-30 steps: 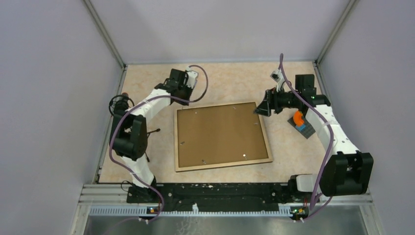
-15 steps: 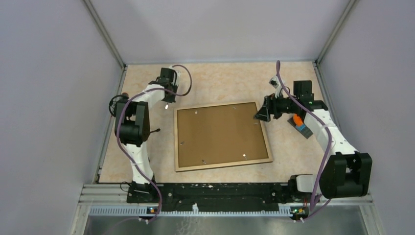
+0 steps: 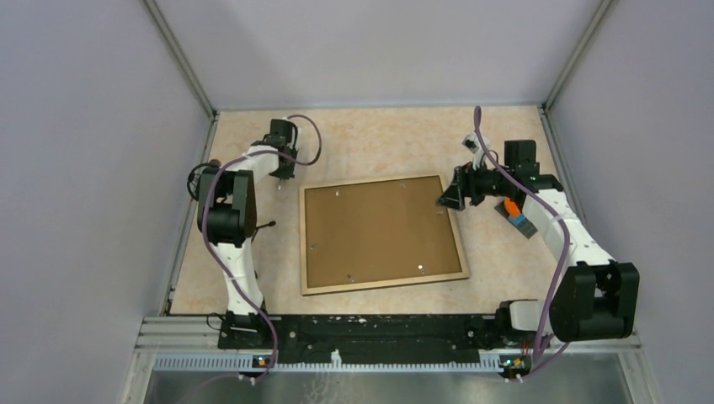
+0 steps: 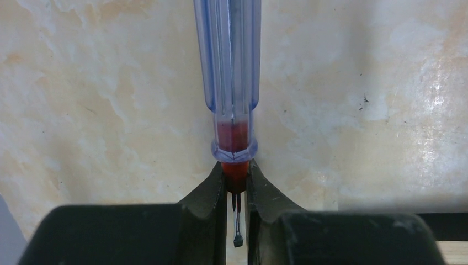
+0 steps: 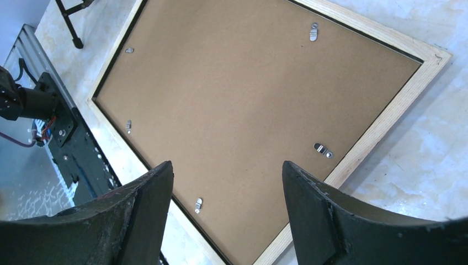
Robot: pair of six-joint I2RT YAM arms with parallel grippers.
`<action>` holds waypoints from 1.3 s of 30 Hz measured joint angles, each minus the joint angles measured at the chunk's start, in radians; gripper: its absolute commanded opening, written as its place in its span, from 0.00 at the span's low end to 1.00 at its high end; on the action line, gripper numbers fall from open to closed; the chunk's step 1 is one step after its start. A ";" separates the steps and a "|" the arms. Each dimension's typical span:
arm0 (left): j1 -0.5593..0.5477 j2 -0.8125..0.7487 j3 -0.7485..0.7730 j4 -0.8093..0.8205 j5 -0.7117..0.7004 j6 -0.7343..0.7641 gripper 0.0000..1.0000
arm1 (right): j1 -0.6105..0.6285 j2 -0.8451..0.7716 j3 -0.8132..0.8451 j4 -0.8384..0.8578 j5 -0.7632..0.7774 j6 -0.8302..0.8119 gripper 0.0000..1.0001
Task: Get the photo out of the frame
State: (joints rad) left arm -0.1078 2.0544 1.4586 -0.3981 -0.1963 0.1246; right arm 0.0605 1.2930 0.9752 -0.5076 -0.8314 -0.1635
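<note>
Left gripper (image 4: 236, 185) is clamped on a screwdriver with a clear blue plastic handle and a red core (image 4: 229, 66). Its black fingers (image 4: 207, 193) pinch the red neck where the thin metal shaft begins. Only the left wrist camera shows this grip. From above, the same gripper (image 3: 282, 171) is a dark shape pointing down at the beige marbled counter (image 3: 404, 143) towards the far left corner, and the screwdriver is too small to make out there.

At the middle of the counter lies the large rectangular picture frame (image 3: 383, 283), back side up and a little askew. Its pale wooden rim surrounds a plain brown backing board (image 3: 379, 227). The photo itself shows in no view.

Above the frame's far right corner is the right gripper (image 3: 449, 195), just off the rim. Its wrist camera shows the jaws standing wide apart around nothing (image 5: 224, 165). The same view looks down on the board (image 5: 248, 99), a thin black line inside the wooden rim (image 5: 387, 118), and small silver metal clips (image 5: 323, 149) spaced along the board's edges. From overhead these clips are only bright specks.

The overhead view alone shows a small orange, blue and dark grey object (image 3: 515, 212). It lies near the counter's right edge, under the right arm.
</note>
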 measured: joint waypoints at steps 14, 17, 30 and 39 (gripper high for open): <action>0.010 0.004 0.000 0.002 0.002 0.000 0.33 | 0.000 -0.002 0.000 0.001 -0.002 -0.001 0.71; 0.012 0.004 0.000 0.002 0.002 0.000 0.34 | 0.000 -0.002 0.000 0.003 -0.002 -0.001 0.71; 0.022 0.003 0.010 0.000 0.026 -0.001 0.57 | 0.000 -0.002 0.000 0.006 -0.004 -0.001 0.71; -0.013 -0.053 -0.044 -0.042 0.093 -0.003 0.60 | 0.000 -0.002 0.000 0.006 -0.004 -0.001 0.71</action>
State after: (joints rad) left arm -0.1207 2.0018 1.4147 -0.4397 -0.1032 0.1219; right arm 0.0605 1.2911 0.9749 -0.5011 -0.8356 -0.1646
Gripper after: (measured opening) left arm 0.595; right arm 0.711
